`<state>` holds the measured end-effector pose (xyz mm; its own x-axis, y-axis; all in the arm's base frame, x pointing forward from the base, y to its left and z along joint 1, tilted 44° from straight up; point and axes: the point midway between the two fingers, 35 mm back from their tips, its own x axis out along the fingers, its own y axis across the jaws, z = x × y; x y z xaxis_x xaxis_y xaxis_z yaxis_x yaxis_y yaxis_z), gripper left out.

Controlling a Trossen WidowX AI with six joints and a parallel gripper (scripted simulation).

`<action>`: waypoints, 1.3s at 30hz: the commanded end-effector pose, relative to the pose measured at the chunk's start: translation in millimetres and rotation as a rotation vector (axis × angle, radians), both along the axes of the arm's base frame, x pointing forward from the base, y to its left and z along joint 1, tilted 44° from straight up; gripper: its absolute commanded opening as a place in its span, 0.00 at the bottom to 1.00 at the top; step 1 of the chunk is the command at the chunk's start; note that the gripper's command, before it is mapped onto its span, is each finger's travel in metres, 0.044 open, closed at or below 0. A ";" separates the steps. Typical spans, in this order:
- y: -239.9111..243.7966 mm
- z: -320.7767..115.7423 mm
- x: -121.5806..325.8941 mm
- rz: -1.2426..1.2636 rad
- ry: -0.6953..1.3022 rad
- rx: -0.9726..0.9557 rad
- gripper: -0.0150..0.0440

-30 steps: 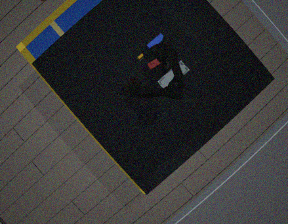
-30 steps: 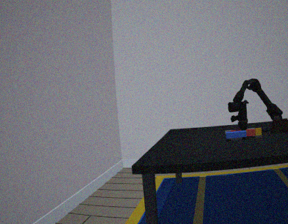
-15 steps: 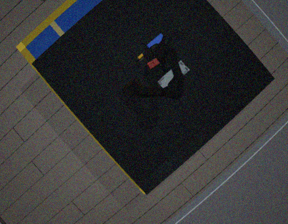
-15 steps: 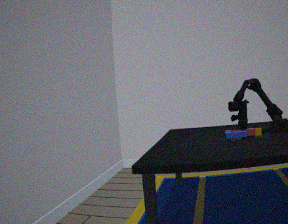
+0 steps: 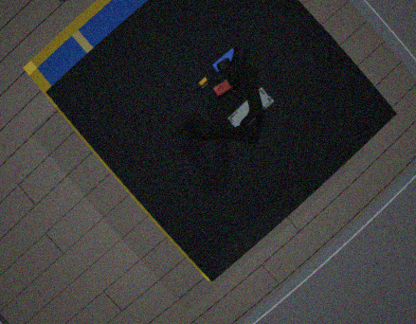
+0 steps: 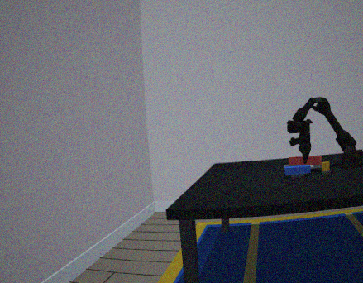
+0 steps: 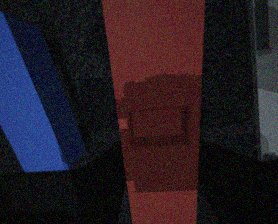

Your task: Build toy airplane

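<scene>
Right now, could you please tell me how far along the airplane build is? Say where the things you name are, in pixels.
No joining looks done. The gripper [image 5: 233,81] [image 6: 305,161] [image 7: 161,155] holds the long red bar [image 5: 222,88] [image 6: 296,160] [image 7: 155,45], probably the fuselage, apparently raised. Seating it remains, then two fittings: the straight blue piece [image 5: 229,55] [image 6: 297,170] [image 7: 25,120], small yellow block [image 5: 203,81] [image 6: 326,166] and pale grey piece [image 5: 239,114] [image 7: 269,117] lie apart from it.

Long block [image 5: 222,87] [image 6: 293,161] [image 7: 155,45] plain red; straight piece [image 5: 225,59] [image 6: 298,170] [image 7: 30,120] blue; small block [image 5: 203,81] [image 6: 326,166] yellow-orange, seemingly.

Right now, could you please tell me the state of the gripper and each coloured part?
Gripper: shut on the red bar.
Red bar: held, apparently raised; nothing fitted on its visible top.
Blue part: not held, apart from the bar.
Yellow part: not held, separate.
Grey part: not held, partly hidden from above.
</scene>
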<state>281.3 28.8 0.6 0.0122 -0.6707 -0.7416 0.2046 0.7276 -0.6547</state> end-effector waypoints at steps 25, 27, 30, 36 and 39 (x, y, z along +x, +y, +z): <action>54.2 67.8 -6.8 -0.024 0.030 -0.024 0.25; 55.4 69.6 -7.3 -0.024 0.031 -0.025 0.25; 51.1 71.0 -5.8 -0.020 0.035 -0.023 0.25; 33.6 76.9 -0.4 -0.001 0.050 -0.014 0.25; 24.7 79.9 1.7 0.008 0.057 -0.011 0.25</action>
<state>282.0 62.4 77.3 -0.0275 -0.6795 -0.7332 0.1761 0.7187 -0.6727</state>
